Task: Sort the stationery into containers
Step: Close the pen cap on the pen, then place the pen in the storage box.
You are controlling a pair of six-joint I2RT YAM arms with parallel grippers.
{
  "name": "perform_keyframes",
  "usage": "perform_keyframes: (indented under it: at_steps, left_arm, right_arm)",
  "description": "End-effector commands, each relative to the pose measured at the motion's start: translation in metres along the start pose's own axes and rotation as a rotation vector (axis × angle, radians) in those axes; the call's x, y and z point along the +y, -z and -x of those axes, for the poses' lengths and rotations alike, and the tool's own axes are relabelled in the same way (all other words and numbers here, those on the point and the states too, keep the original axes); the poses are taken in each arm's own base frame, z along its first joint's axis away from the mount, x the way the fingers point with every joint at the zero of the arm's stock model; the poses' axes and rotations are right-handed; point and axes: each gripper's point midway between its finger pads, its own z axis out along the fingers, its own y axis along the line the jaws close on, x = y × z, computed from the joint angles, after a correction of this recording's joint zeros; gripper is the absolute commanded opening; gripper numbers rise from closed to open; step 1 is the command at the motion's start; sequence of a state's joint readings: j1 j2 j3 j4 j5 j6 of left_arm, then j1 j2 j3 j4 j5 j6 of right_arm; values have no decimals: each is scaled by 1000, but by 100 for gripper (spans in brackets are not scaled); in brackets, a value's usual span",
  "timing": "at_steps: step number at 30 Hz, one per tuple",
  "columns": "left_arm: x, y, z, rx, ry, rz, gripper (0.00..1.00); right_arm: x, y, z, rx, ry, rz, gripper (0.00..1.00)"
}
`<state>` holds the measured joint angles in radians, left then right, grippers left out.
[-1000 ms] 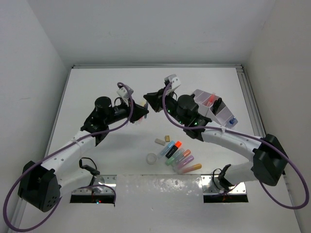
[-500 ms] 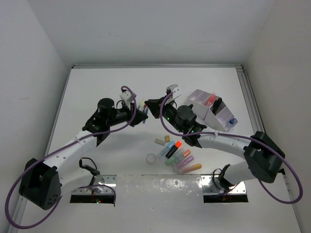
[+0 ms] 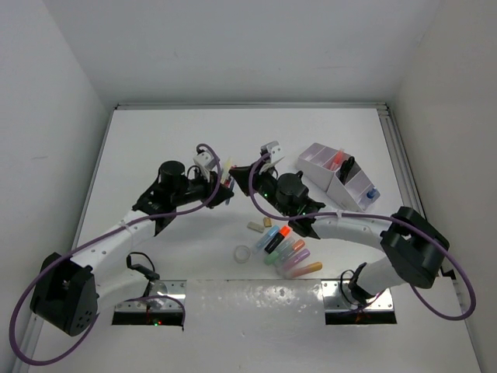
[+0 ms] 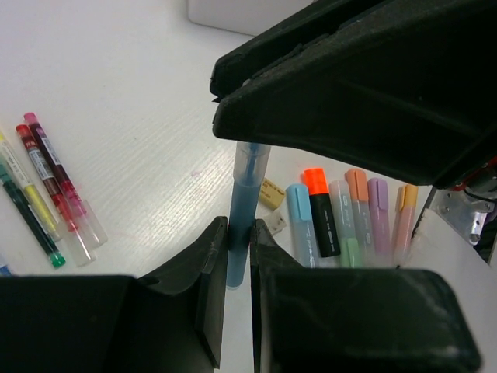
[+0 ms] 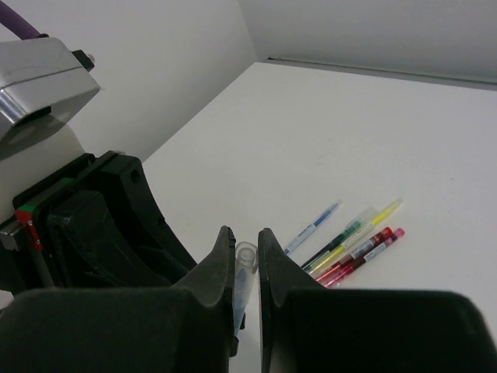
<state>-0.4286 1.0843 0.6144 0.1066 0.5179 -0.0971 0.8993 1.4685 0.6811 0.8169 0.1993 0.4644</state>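
Came down beside the pale lilac-white compartmented plastic organizer (image 3: 322, 159) since a second ago, keeping right tool (image 3: 239, 172) against left tool (image 3: 227, 189). Both clamped on one translucent blue pen (image 4: 245, 210), aloft over the table (image 3: 155, 140).

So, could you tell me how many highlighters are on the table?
6 highlighters, lying side by side in one row beside the erasers; others may be hidden.

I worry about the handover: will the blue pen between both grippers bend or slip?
The blue pen looks straight while clamped, so probably stiff. Its smooth, round barrel might swivel or slip in the left gripper. Thin, so likely light.
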Motion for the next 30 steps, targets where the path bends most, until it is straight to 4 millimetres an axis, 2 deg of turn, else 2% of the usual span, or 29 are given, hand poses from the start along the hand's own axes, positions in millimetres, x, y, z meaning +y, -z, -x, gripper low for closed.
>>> perform_keyframes:
  at_steps: [1,2,3,5,11,14,15,18,20,21,22,23,25,26,27,28,30]
  left_arm:
    - [-29,37,161,-539,-302,-13,0]
    - [-30,36,159,-531,-301,-18,0]
    - [-31,34,155,-517,-300,-29,0]
    - [-32,32,147,-491,-295,-40,0]
    - [-38,31,138,-459,-287,-76,0]
    - [-40,30,132,-437,-276,-91,0]
    - [-40,29,130,-431,-272,-93,0]
    - [-41,28,128,-428,-262,-98,0]
    - [-42,26,127,-422,-249,-104,0]
    - [-44,25,126,-420,-248,-110,4]
    - [-44,24,124,-414,-238,-112,15]
    - [-44,24,122,-411,-239,-116,36]
    - [-45,24,121,-410,-237,-118,58]
    - [-43,24,120,-410,-235,-107,82]
    - [-42,24,120,-408,-228,-100,91]
    - [-41,25,120,-408,-218,-92,99]
    - [-34,25,119,-405,-207,-55,100]
  right_arm:
    - [-5,59,-143,566,116,46,0]
    - [-3,53,-135,558,125,52,5]
    - [3,43,-122,549,142,66,17]
    - [9,36,-107,532,165,81,27]
    - [14,16,-57,386,136,77,32]
    - [15,14,-36,317,127,80,28]
    - [16,13,-31,304,129,81,18]
    - [17,12,-17,271,144,80,2]
    - [14,12,-10,252,139,69,0]
    - [12,12,-3,237,135,58,0]
    - [9,13,0,229,128,47,0]
    - [1,12,7,223,116,24,0]
    - [-16,13,18,208,96,-27,0]
    - [-23,14,25,195,87,-50,0]
    - [-32,15,32,178,78,-78,0]
    - [-53,20,47,147,68,-150,0]
    - [-79,28,66,106,67,-241,0]
